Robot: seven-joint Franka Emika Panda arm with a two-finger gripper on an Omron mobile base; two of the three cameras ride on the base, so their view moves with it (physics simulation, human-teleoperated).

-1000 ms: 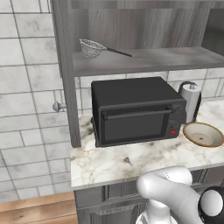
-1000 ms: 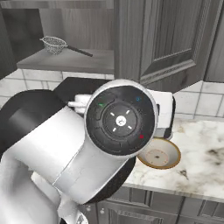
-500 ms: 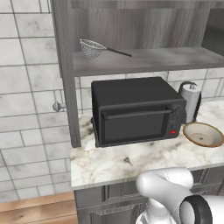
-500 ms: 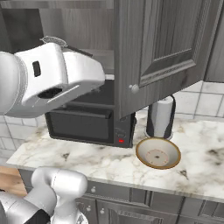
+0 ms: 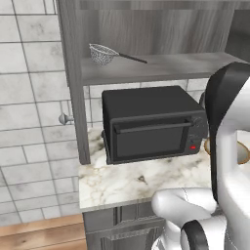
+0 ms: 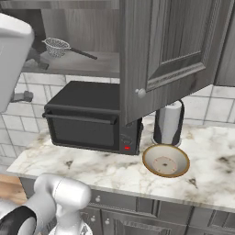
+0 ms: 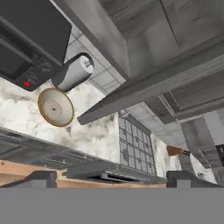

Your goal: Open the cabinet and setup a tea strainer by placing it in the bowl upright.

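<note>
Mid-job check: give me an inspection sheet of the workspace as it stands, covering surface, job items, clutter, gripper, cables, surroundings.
Surface: marble counter, bare in front of the oven.
Cabinet: door swung open, shelf exposed.
Tea strainer: lying on the cabinet shelf, handle pointing right; not yet picked.
Bowl: on the counter right of the oven, nothing in it.
Clutter: black toaster oven under the shelf; white-topped cylinder behind the bowl.
Gripper: open, holding nothing, away from the strainer; the hand view looks at the bowl and the open door's edge.
Cables: nothing seen.
Surroundings: tiled wall, lower cabinets, wooden floor.
</note>
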